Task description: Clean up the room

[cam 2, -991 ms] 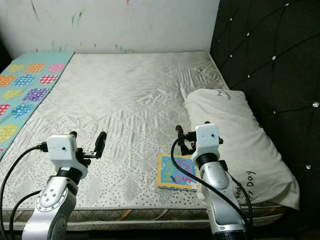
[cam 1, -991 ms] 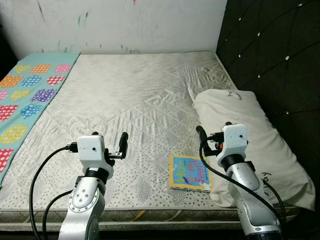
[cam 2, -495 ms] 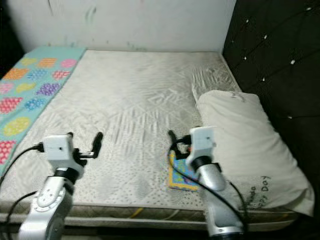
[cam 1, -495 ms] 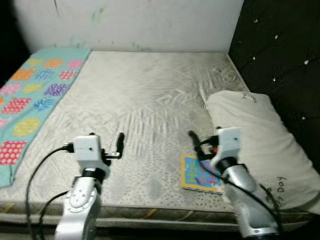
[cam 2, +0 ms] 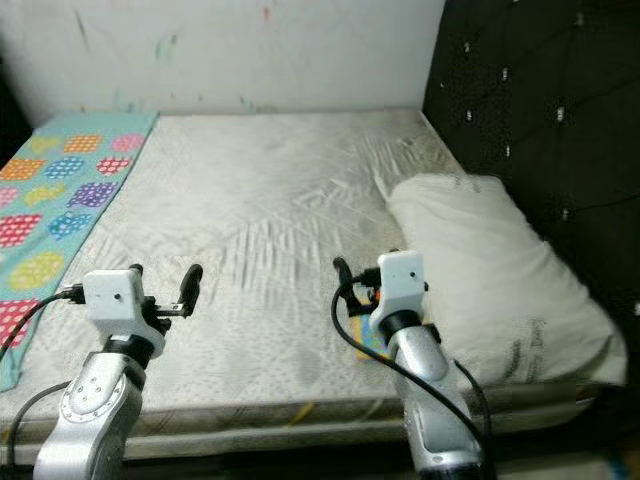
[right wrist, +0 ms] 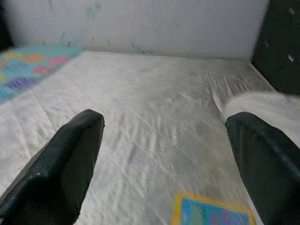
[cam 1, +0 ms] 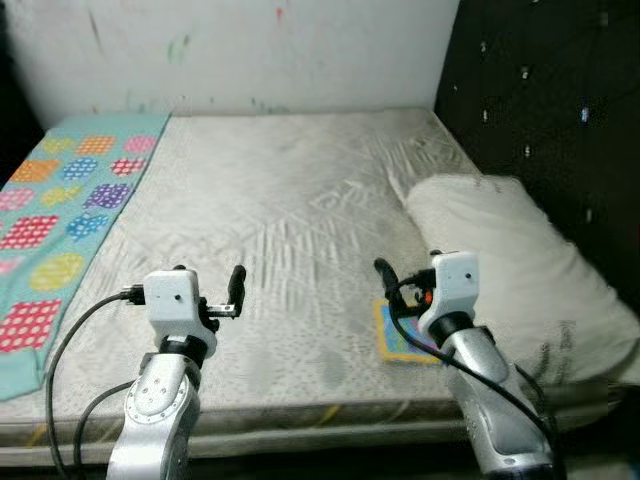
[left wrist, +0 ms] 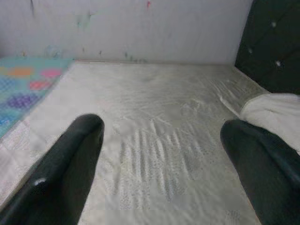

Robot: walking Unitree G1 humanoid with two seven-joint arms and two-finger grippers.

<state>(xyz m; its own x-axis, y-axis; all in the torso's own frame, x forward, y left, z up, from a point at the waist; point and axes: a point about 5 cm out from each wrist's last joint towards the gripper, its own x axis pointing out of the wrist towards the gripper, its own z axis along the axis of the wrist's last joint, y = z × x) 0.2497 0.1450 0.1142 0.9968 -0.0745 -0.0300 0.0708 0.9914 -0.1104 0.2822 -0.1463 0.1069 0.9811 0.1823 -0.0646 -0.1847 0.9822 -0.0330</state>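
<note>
A bare grey mattress [cam 1: 290, 220] fills the bed, with a white pillow [cam 1: 510, 270] along its right side against the dark tufted headboard [cam 1: 540, 90] and a teal patterned blanket [cam 1: 50, 220] along its left edge. A colourful picture book [cam 1: 400, 338] lies flat near the front edge, just beside the pillow. The right hand [right wrist: 164, 159] hovers above the book, fingers spread wide and holding nothing. The left hand [left wrist: 164, 159] is raised over the mattress, likewise wide open and empty.
</note>
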